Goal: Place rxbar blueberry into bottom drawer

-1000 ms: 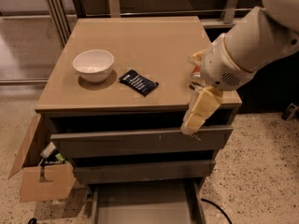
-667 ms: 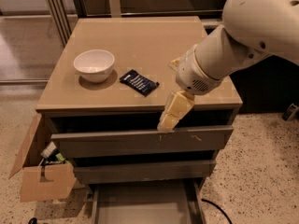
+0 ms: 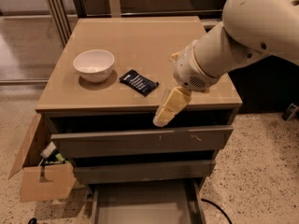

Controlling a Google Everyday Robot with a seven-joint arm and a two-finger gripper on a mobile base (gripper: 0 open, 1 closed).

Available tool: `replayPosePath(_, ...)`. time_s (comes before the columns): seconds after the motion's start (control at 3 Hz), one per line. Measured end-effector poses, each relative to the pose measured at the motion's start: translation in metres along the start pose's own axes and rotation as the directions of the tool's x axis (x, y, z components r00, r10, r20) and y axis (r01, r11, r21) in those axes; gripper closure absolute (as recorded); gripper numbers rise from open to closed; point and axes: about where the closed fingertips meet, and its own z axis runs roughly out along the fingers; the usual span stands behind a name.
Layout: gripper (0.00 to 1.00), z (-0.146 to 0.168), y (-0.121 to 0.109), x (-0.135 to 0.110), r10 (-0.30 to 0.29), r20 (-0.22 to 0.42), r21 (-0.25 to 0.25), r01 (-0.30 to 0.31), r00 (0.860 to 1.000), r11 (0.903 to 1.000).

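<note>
The rxbar blueberry [image 3: 138,82], a flat dark navy bar with white text, lies on the cabinet top [image 3: 140,41] right of a white bowl. My gripper [image 3: 169,107] hangs over the cabinet's front edge, just right of and in front of the bar, not touching it. Its cream fingers [image 3: 175,101] point down-left. The bottom drawer [image 3: 142,204] is pulled out below, its flat grey floor bare.
A white bowl [image 3: 94,65] stands at the left of the cabinet top. The two upper drawers [image 3: 140,141] are partly open. An open cardboard box [image 3: 44,174] with items sits on the floor at the left. A black cable [image 3: 217,208] lies at the lower right.
My arm and gripper have swung left along the cabinet's front edge, from the right corner to close beside the bar. The bar and bowl have not moved.
</note>
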Motion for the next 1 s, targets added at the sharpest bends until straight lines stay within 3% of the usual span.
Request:
replayPosePath(0.33,0.0,0.003,-0.031,-0.013,0.059,0.085,0.079,-0.066,0.995,0.9947)
replayPosePath(0.67,0.0,0.006,-0.051,-0.019,0.092,0.137,0.103,-0.107,0.986,0.989)
replayPosePath(1.0,0.0,0.019,-0.073,-0.017,0.12,0.162,0.094,-0.136,0.979,0.9862)
